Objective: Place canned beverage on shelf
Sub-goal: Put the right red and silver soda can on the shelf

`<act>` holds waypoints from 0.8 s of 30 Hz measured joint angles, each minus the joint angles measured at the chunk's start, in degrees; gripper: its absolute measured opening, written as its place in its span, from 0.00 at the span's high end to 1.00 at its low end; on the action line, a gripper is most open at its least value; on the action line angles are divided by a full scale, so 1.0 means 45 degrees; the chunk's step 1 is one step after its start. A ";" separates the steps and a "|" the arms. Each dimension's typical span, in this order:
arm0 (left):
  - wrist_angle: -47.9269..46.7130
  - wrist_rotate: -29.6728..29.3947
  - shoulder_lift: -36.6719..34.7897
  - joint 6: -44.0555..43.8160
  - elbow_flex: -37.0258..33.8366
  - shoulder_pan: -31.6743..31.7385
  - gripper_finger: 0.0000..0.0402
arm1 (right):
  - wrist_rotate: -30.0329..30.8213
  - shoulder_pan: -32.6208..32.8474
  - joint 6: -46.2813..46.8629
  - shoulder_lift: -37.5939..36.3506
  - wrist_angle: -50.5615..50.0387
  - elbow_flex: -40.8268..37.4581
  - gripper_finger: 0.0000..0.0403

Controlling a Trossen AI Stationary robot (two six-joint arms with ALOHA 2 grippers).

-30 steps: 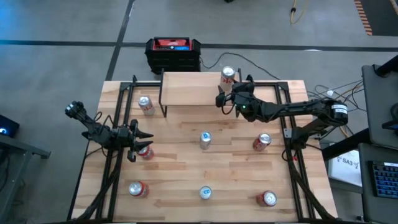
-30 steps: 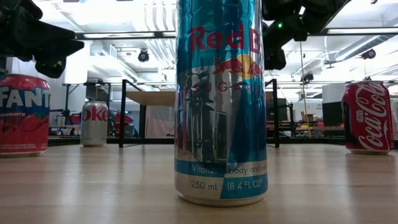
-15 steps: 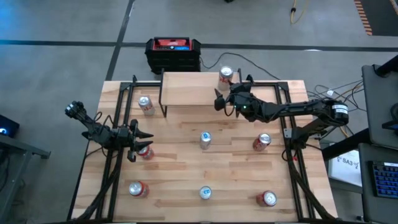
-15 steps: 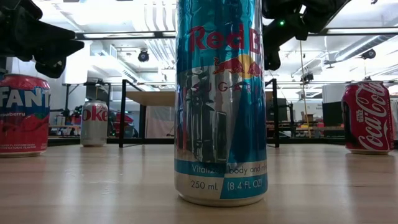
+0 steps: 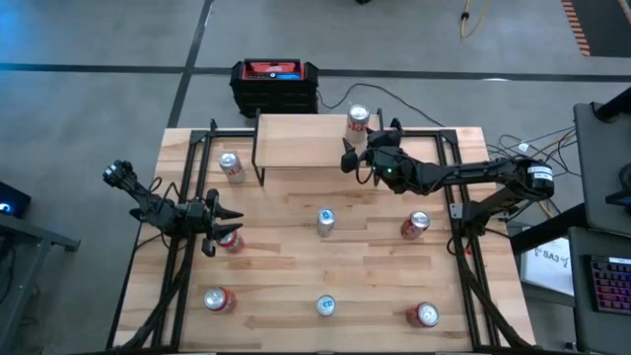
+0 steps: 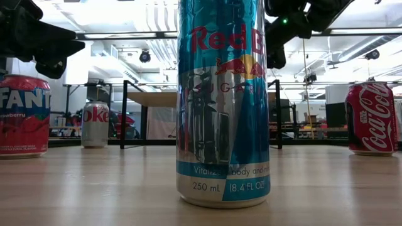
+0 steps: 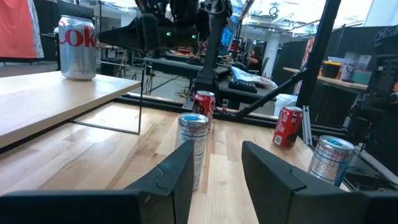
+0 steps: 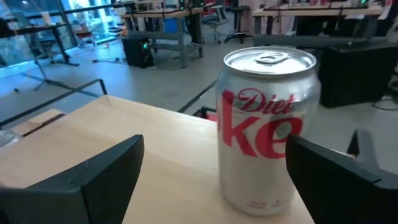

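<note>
Left gripper (image 5: pixel 219 225) pressed together, idle over the butcher-block table (image 5: pixel 286 296) at its left side. Diet Coke can (image 5: pixel 357 122) upright on the shelf (image 5: pixel 296 140), right end. Right gripper (image 5: pixel 353 156) spread, just beside the can, not touching. Grey concrete floor (image 5: pixel 99 99) around.

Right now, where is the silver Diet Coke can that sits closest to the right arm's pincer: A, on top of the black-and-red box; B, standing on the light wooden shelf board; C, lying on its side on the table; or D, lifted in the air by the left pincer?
B: the silver Diet Coke can stands upright on the light wooden shelf board, with the right pincer open just beside it.
</note>
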 joint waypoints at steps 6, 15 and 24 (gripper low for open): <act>0.0002 0.0003 -0.0002 0.0000 0.0000 -0.0002 0.71 | 0.0218 -0.0007 -0.0192 0.0000 -0.0015 0.0000 0.08; 0.0002 0.0003 0.0002 0.0000 0.0002 -0.0003 0.71 | 0.0482 -0.0003 -0.0056 -0.0002 -0.0189 0.0000 0.02; 0.0002 0.0002 0.0000 0.0002 0.0000 -0.0004 0.71 | 0.0603 -0.0167 0.0235 -0.0003 0.0141 0.0000 0.01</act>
